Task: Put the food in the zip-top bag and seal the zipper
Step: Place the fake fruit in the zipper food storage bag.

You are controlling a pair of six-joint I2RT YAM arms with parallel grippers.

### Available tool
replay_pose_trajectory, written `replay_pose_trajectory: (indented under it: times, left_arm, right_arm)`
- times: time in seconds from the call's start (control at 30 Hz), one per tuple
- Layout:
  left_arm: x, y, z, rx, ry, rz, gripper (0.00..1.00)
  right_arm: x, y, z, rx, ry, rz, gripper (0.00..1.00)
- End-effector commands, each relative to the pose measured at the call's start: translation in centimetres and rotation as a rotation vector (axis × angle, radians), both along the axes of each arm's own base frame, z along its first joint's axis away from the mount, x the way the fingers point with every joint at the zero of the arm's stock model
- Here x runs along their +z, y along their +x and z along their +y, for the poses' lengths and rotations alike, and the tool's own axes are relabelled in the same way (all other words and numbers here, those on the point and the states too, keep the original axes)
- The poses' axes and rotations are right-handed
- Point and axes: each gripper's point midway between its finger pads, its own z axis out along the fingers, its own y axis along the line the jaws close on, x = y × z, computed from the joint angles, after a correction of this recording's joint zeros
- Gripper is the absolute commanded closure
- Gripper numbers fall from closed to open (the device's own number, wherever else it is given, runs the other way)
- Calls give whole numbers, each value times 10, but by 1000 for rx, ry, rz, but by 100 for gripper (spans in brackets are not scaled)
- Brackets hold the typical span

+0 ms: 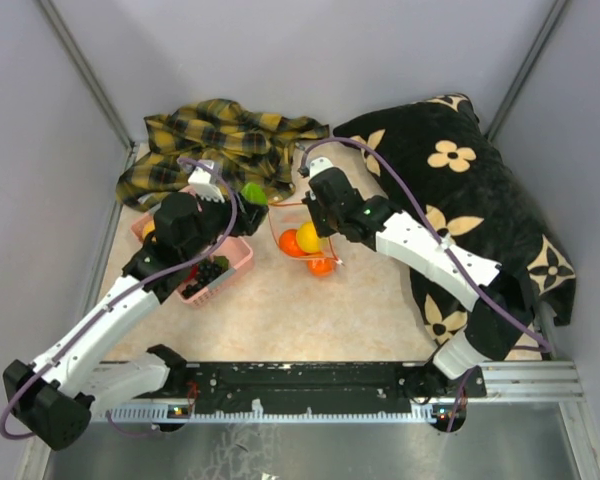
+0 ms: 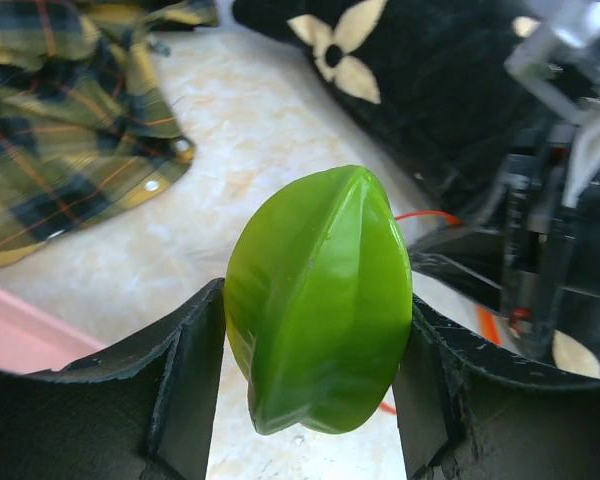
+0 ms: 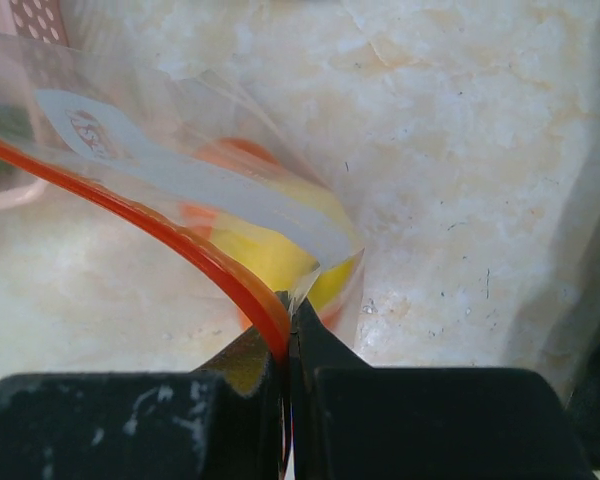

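Note:
My left gripper (image 1: 243, 197) is shut on the green ridged fruit (image 2: 320, 300) and holds it above the table between the pink basket and the bag; the fruit also shows in the top view (image 1: 254, 191). My right gripper (image 3: 288, 335) is shut on the red zipper strip (image 3: 130, 208) and holds the mouth of the clear zip-top bag (image 1: 305, 240) up. Inside the bag lie a yellow lemon (image 3: 270, 255) and orange balls (image 1: 290, 243). The bag's white label (image 3: 180, 175) faces the right wrist camera. Dark grapes (image 1: 212, 270) lie in the basket. The white slider is visible at the front right end of the red strip.
The pink perforated basket (image 1: 238, 262) stands at the left, under my left arm. A yellow plaid cloth (image 1: 220, 135) lies at the back left. A black cushion with cream flowers (image 1: 470, 200) fills the right side. Grey walls close in the table.

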Motion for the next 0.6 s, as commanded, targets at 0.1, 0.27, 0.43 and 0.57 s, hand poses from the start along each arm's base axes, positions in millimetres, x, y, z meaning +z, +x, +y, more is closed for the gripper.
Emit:
replay_pose_trajectory:
  times: [0.1, 0.27, 0.43, 0.57]
  left_arm:
    - [42, -18, -44, -157, -100, -185, 69]
    - [35, -27, -71, -204, -76, -257, 69]
    - [22, -28, -82, -204, -48, -341, 69]
    - [3, -24, -87, -204, 12, -352, 68]
  right_arm:
    - [51, 5, 15, 3, 122, -92, 100]
    - [52, 3, 17, 14, 132, -77, 100]
    - [52, 1, 20, 22, 145, -66, 100]
    - [52, 0, 21, 22, 148, -58, 100]
